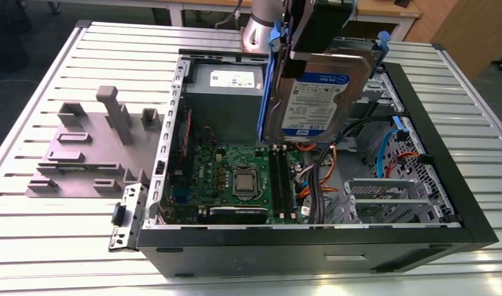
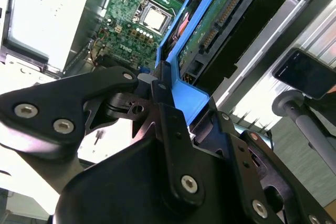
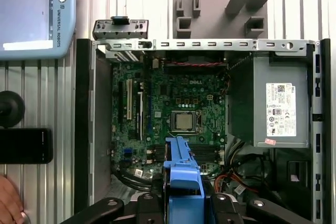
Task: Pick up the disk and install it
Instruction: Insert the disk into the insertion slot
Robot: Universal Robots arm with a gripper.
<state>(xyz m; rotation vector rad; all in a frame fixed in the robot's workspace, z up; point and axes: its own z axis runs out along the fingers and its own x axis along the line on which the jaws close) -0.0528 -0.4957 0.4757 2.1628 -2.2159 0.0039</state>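
Disk (image 1: 312, 98): cased in silver, labelled in white and blue, framed in blue.
Gripper (image 2: 176, 100): finished in black.
Circuit board (image 3: 173, 95): coloured green.
Power supply box (image 3: 247, 103): painted grey, marked with a white label.
Computer case (image 1: 317, 256): black outside, bare grey metal inside.
Cables (image 1: 334, 157): orange and blue.
Table (image 1: 37, 246): silver, striped by parallel ribs.
Fixture block (image 1: 86, 154): moulded in plain grey.

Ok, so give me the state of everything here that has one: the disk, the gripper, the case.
computer case: lying on its side, side panel off.
disk: held on edge above the case, not installed.
gripper: shut on the disk's blue carrier.
processor: bare, no cooler on it.
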